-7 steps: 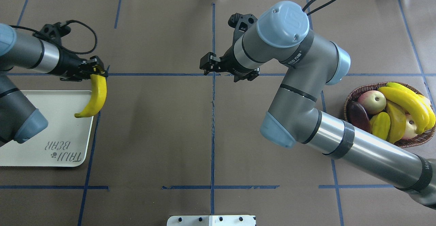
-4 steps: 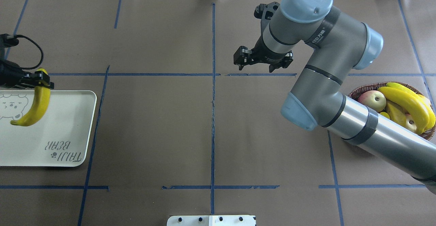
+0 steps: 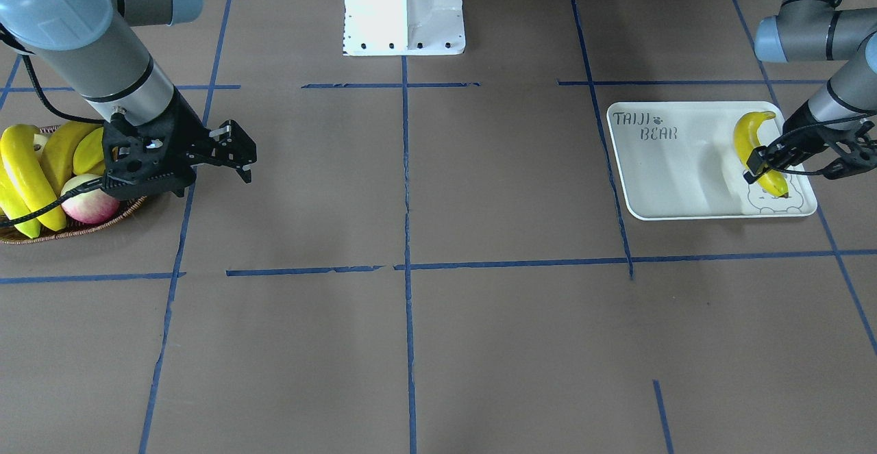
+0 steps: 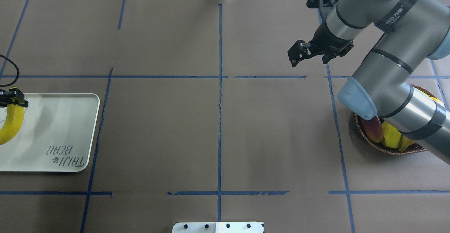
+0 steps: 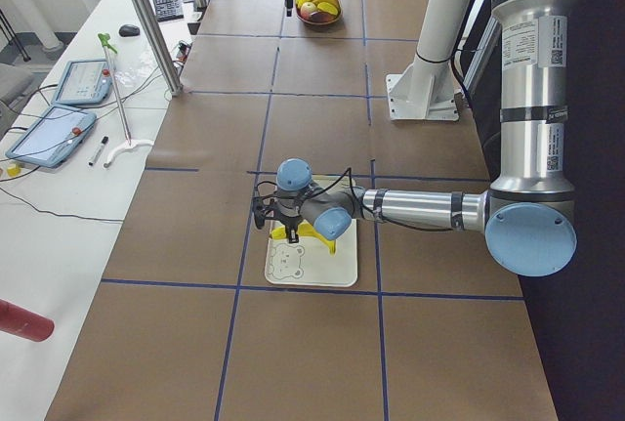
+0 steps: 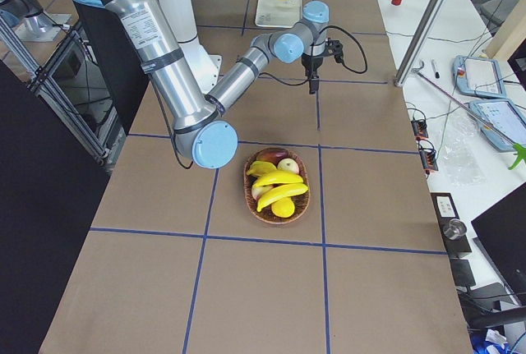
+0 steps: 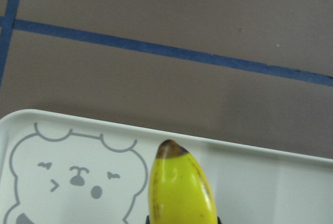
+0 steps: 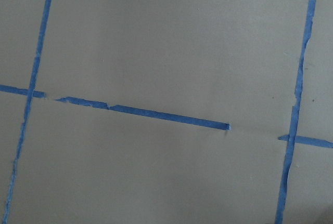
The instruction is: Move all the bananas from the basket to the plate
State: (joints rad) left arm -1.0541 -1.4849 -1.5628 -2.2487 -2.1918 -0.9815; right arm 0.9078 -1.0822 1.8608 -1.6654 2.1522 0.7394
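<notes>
One banana (image 3: 752, 140) is clamped in the left tool (image 3: 762, 165), over the bear-print end of the plate (image 3: 671, 173). Right tool (image 3: 241, 156) is spread open and empty, above the worktop (image 3: 438, 344) just beside the basket (image 3: 75, 229), which holds the other bananas (image 3: 24, 173).

Bright even overhead light, soft shadows, sharp focus

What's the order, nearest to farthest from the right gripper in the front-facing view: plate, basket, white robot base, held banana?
1. The basket, right beside the right gripper, at the view's left edge.
2. The white robot base, top centre.
3. The plate, far right.
4. The held banana, over the plate's far end.
</notes>
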